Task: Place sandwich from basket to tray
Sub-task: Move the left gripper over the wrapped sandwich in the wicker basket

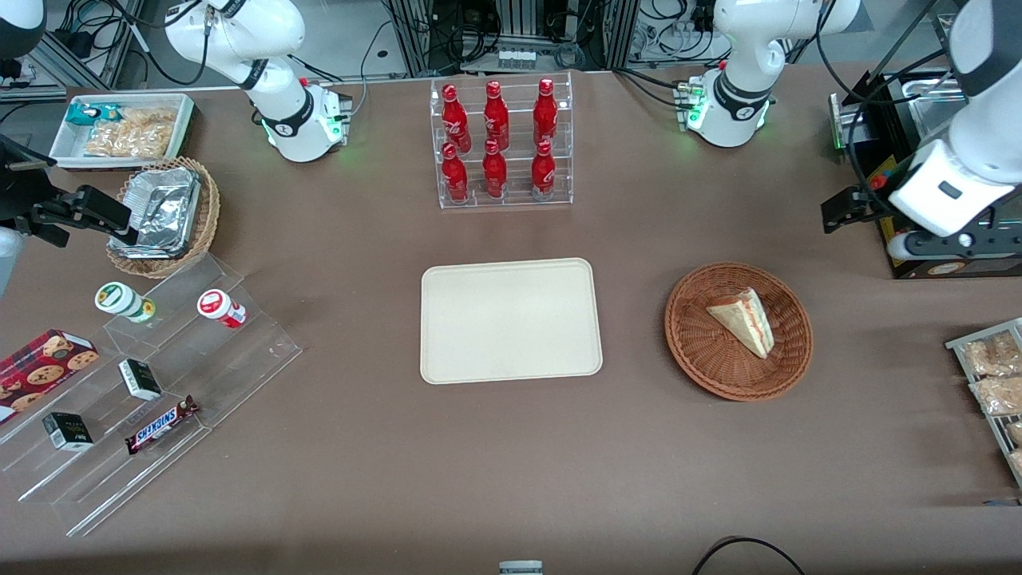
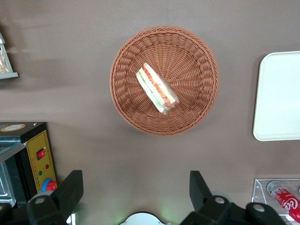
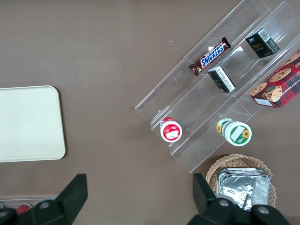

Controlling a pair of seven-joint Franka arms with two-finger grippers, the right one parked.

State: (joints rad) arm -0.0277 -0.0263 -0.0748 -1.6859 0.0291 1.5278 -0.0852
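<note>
The sandwich (image 1: 746,319), a pale bread wedge with red and green filling, lies in the round reddish-brown basket (image 1: 695,351) toward the working arm's end of the table. The cream tray (image 1: 511,319) lies bare at the table's middle, beside the basket. My left gripper (image 1: 938,238) hangs high above the table, farther from the front camera than the basket and off to its side. In the left wrist view the gripper (image 2: 136,180) is open and empty, well apart from the sandwich (image 2: 157,88) in the basket (image 2: 126,108); the tray's edge (image 2: 279,93) shows too.
A clear rack of red bottles (image 1: 499,144) stands farther back than the tray. A black box with a red button (image 1: 918,160) sits by the gripper. Bagged snacks (image 1: 994,375) lie at the working arm's table edge. A clear stepped shelf (image 1: 144,383) and a tan foil basket (image 1: 164,216) stand toward the parked arm's end.
</note>
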